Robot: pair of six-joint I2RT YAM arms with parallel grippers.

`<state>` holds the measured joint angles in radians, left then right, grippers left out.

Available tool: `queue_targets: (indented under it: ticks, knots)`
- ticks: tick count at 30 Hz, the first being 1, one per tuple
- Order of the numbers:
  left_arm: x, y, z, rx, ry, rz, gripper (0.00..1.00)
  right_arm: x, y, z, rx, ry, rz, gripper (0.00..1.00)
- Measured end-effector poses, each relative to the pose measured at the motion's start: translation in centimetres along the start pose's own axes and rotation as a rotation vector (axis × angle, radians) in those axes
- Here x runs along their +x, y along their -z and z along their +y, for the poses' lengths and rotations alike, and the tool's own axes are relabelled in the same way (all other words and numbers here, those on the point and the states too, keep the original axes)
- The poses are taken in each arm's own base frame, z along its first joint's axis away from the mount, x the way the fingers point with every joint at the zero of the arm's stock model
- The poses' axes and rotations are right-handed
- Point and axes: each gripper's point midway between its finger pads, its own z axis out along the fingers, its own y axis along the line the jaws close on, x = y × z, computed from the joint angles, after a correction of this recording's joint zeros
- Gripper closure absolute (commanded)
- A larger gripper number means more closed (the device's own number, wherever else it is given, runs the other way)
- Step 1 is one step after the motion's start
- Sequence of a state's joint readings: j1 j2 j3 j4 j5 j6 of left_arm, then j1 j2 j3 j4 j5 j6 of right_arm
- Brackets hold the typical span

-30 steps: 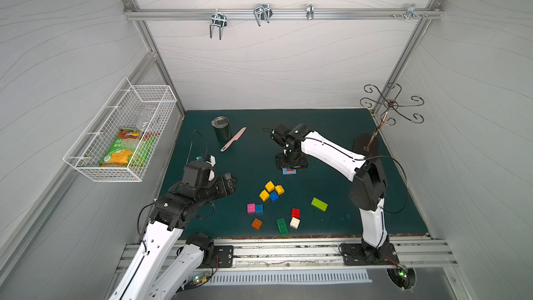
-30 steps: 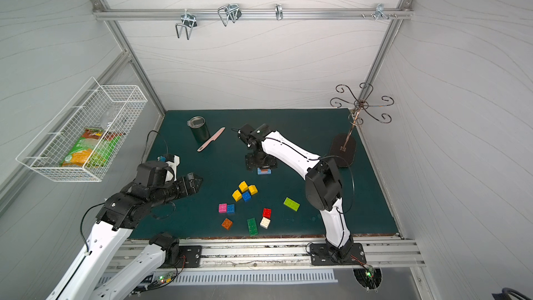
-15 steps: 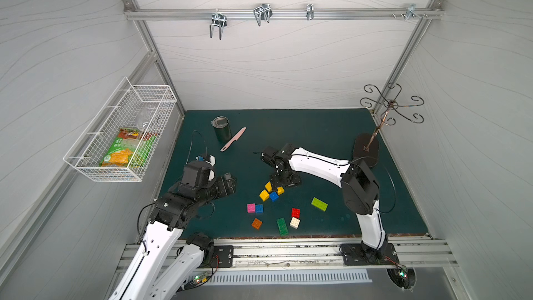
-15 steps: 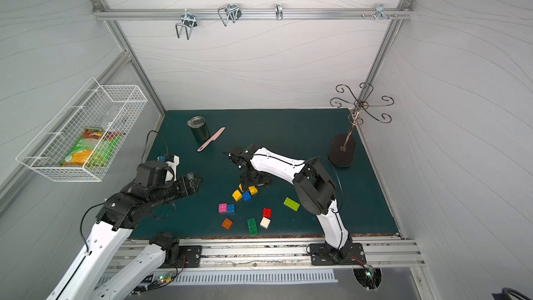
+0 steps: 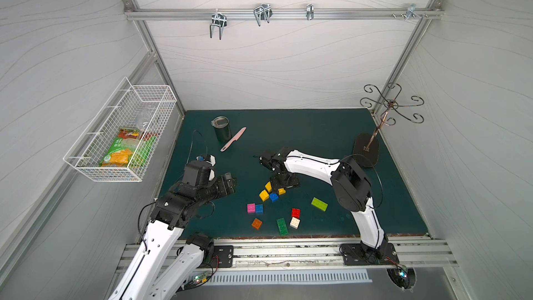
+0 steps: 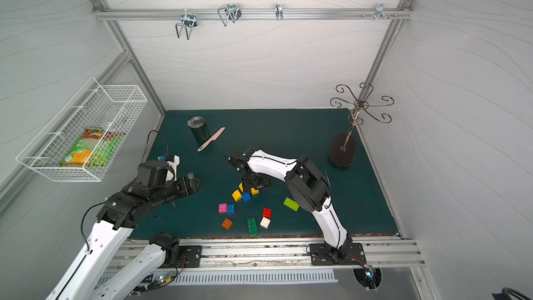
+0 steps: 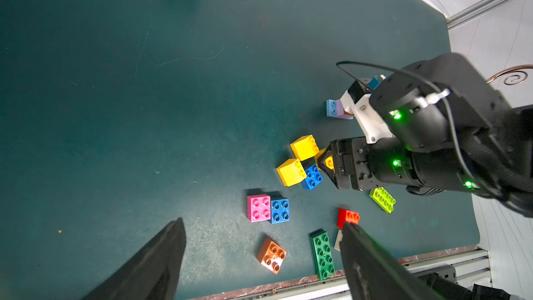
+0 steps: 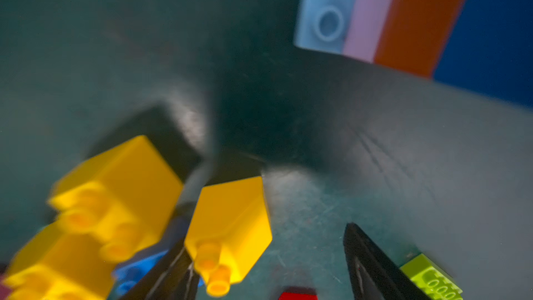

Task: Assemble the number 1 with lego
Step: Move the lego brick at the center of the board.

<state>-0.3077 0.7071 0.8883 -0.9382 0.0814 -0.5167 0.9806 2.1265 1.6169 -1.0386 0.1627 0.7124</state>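
The right gripper (image 7: 327, 165) is low, jaws apart around a yellow brick (image 8: 227, 226) that lies near the stack (image 8: 375, 18) of light blue, lilac, orange and blue. I judge the step is picking the next brick: the jaws must close squarely on it, then carry it to the stack. The left gripper (image 7: 262, 223) hovers wide open, well apart from the stack
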Motion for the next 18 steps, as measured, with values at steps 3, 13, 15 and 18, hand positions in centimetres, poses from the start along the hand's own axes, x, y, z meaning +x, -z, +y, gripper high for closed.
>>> queue_targets:
  ticks: [3,13,15,18]
  knots:
    - [0.0,0.0,0.0,0.000,0.000,0.001,0.11,0.6,-0.1,-1.4,0.008,-0.026,-0.008,0.23]
    - [0.0,0.0,0.0,-0.002,0.000,-0.002,0.11,2.4,-0.4,-7.6,0.035,-0.136,0.021,0.24]
    - [0.0,0.0,0.0,-0.002,0.000,-0.003,0.11,2.2,0.0,-8.0,0.027,-0.150,0.011,0.24]
    - [-0.1,0.1,0.0,0.000,0.000,-0.006,0.11,2.0,0.9,-7.9,0.001,-0.155,-0.011,0.24]
